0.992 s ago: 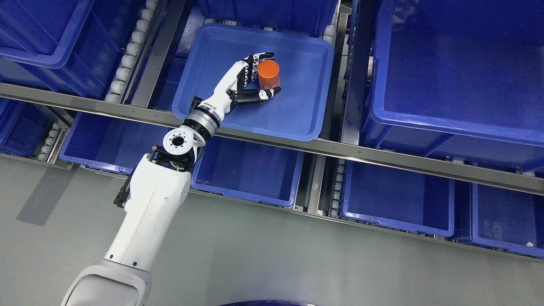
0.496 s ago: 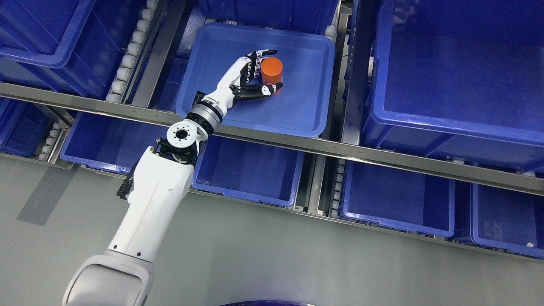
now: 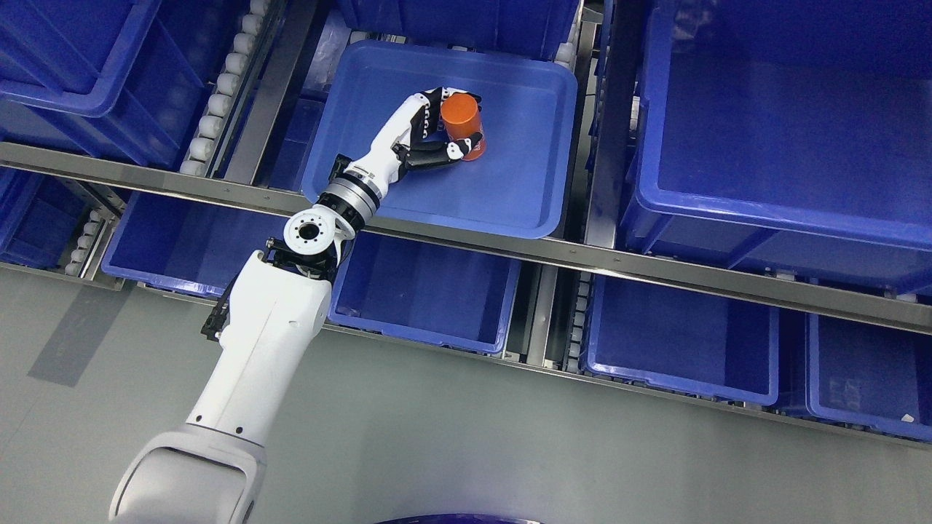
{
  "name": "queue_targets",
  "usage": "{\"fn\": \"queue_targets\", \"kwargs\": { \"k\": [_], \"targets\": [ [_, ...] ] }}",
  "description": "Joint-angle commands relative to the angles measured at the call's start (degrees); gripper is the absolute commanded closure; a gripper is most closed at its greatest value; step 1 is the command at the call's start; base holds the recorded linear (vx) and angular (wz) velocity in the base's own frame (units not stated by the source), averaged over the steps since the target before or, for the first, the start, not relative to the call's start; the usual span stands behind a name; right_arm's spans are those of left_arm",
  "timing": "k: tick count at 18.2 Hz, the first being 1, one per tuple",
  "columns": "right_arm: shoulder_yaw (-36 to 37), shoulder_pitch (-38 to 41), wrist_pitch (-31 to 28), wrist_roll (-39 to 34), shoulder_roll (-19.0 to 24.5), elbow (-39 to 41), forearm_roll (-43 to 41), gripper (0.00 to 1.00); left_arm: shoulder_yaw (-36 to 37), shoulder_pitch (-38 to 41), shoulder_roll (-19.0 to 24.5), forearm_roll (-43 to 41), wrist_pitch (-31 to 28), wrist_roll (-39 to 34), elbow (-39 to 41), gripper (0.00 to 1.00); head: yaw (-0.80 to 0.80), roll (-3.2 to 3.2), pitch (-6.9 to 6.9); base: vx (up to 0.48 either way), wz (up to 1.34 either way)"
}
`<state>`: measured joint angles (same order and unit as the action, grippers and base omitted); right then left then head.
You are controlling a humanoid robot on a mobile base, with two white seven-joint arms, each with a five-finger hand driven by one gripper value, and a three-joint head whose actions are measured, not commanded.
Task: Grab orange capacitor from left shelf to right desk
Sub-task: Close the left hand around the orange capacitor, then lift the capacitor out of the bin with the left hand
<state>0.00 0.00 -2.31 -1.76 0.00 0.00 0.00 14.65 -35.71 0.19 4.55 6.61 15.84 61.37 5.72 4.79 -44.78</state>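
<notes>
Blue shelf bins surround the tray [image 3: 510, 204] where the left hand [image 3: 429, 142] grips the capacitor [image 3: 461, 120]; next, lift it clear.

Plastic bins, metal rails, glossy robot shell

The blue tray [image 3: 539, 182] looks like smooth moulded plastic with a soft sheen, as do the surrounding blue bins [image 3: 786, 145]. The shelf rail [image 3: 655, 271] is brushed metal, dully reflective, and the white rollers [image 3: 218, 94] look like plastic. The orange capacitor [image 3: 461, 120] has a smooth, slightly satin skin. The left hand [image 3: 429, 138] pairs glossy white shell with matt black joints; the floor [image 3: 510, 451] is matt grey.
</notes>
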Motion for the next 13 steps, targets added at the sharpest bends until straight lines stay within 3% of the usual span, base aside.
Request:
{"fn": "queue_targets", "kwargs": {
  "k": [1, 6, 13],
  "targets": [
    [0.6, 1.9, 0.0, 0.0, -1.0, 1.3, 0.0, 0.00, -3.4, -0.2, 0.8, 1.7, 1.8, 0.0, -1.5, 0.99, 0.00, 0.00, 0.00, 0.000, 0.00],
    [0.7, 1.9, 0.0, 0.0, -1.0, 1.3, 0.0, 0.00, -7.5, -1.9, 0.8, 3.9, 1.8, 0.7, 2.5, 0.99, 0.00, 0.00, 0.00, 0.000, 0.00],
    [0.7, 1.9, 0.0, 0.0, -1.0, 1.3, 0.0, 0.00, -8.8, -3.7, 0.8, 5.8, 2.0, 0.6, 15.3, 0.99, 0.00, 0.00, 0.00, 0.000, 0.00]
  ]
}}
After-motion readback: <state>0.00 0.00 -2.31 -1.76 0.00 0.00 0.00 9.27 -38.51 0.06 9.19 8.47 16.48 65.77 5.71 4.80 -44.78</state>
